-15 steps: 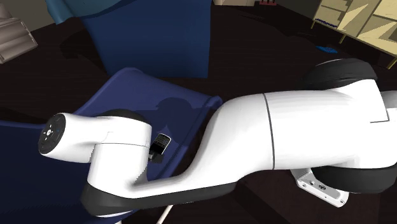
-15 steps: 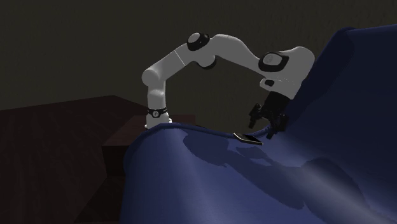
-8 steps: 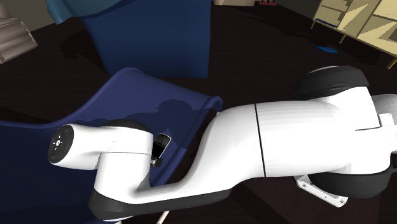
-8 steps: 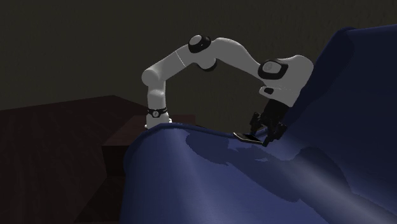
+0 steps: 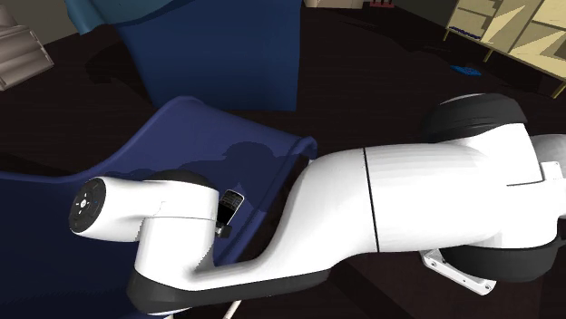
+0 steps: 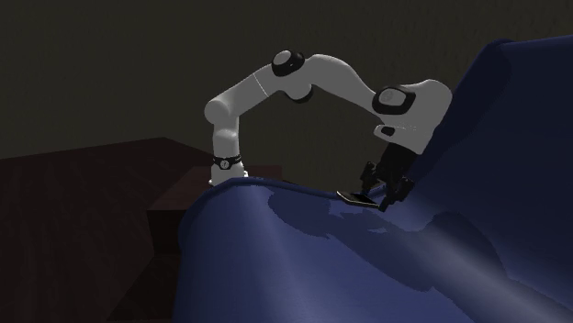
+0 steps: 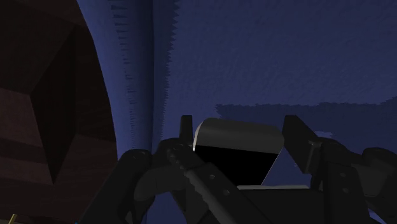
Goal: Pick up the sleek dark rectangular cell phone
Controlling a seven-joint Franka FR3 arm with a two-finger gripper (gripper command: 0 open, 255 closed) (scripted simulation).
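The gripper is clamped on the phone. In the wrist view its two black fingers stand one on each side of the phone and lie against its edges with no gap showing. The phone is a flat dark slab, its far end catching a grey sheen, and it lies flat on the dark blue sofa.

In the second exterior view the gripper points down from the white wrist onto the phone. The phone rests on the sofa close to the edge nearest the arm's base, where the blue surface rounds over and drops away. To that view's right the sofa rises in a tall slope behind the gripper. The wrist view shows the same edge just beside the gripper, with dark brown floor beyond it.

The arm arches up from its base on a dark brown stand at the sofa's edge and bends down over the seat. In the shoulder view the arm reaches across the lower part of the picture over the sofa, and its shadow falls on the blue surface. A second blue shape stands further back on the dark floor, and pale wooden shelving sits in that view's upper right corner.
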